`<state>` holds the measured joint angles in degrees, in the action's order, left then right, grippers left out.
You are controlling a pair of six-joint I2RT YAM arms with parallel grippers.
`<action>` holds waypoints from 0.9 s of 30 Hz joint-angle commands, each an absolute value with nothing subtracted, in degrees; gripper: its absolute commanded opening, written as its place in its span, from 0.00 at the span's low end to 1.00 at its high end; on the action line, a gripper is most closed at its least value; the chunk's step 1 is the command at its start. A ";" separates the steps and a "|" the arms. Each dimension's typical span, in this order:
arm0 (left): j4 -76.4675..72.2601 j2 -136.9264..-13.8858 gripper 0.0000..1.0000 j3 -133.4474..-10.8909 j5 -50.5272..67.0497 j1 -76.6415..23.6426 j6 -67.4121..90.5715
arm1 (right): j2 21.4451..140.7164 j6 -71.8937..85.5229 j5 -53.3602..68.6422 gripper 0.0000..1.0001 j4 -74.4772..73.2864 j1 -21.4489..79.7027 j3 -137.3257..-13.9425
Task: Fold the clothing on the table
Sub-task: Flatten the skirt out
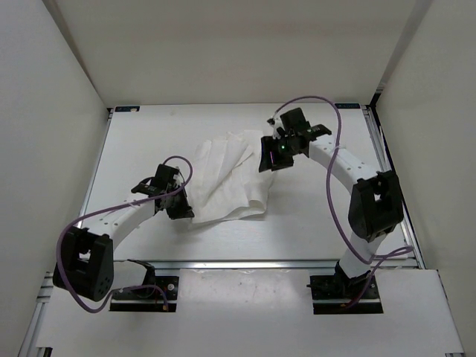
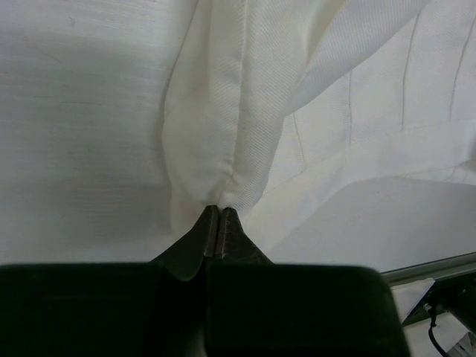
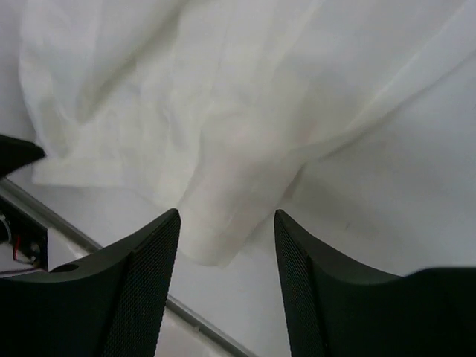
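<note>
Left wrist — left gripper (image 2: 217,216) hides clothing (image 2: 245,97) corner.

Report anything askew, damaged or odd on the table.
Only the clothing stands out: it lies crumpled and skewed on the table, one fold pinched in the shut left end effector. The right end effector hangs open over its right edge, holding nothing. No damage visible.

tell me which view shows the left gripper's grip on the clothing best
Left wrist: the left gripper is shut on a bunched edge of the clothing, close up. Top external shows it small, at the cloth's near-left corner; right wrist misses it.
</note>
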<state>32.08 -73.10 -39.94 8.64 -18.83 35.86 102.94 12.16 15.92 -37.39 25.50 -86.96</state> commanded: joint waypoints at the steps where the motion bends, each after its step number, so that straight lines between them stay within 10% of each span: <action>1: 32.17 -73.65 0.00 -41.48 9.41 -18.98 33.75 | 101.96 16.95 19.15 0.59 -39.29 24.35 -78.51; 10: 32.26 -76.02 0.00 -40.88 9.41 -18.38 31.12 | 100.37 24.25 30.84 0.44 -26.73 24.08 -69.61; 27: 32.43 -76.82 0.00 -38.85 8.08 -14.41 28.83 | 103.99 29.17 18.54 0.46 -40.62 27.34 -74.90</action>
